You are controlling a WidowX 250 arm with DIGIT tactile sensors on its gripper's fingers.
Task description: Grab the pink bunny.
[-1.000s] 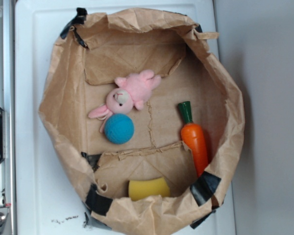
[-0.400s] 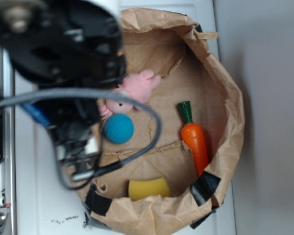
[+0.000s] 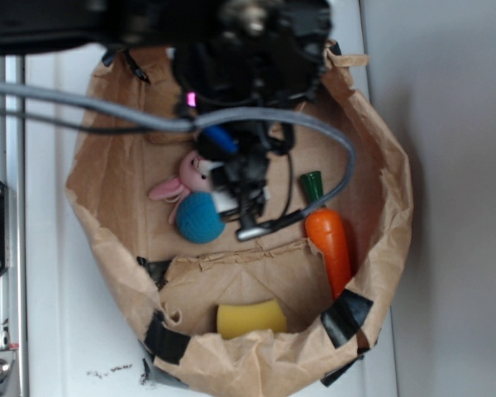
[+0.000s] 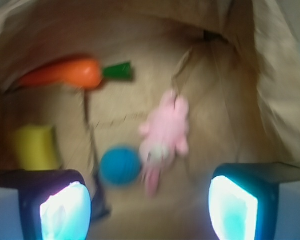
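The pink bunny [image 3: 184, 179] lies inside the brown paper bag [image 3: 386, 194], with its ear and face showing left of my arm and its body hidden under it. In the wrist view the bunny [image 4: 165, 131] is blurred, lying on the bag floor ahead of the gripper and between its two fingers, not touching them. My gripper [image 4: 150, 210] is open and empty, with its pads [image 4: 65, 212] spread wide. From the exterior view the gripper [image 3: 246, 197] hangs above the bag, just right of the bunny's head.
A blue crocheted ball [image 3: 199, 218] touches the bunny's head; it also shows in the wrist view [image 4: 120, 166]. An orange carrot [image 3: 329, 240] lies at the right and a yellow sponge [image 3: 250, 318] at the front. The crumpled bag walls [image 4: 282, 100] rise all round.
My arm has swung in from the left and now hangs over the middle of the bag, covering the bunny's body. The toys have not moved.
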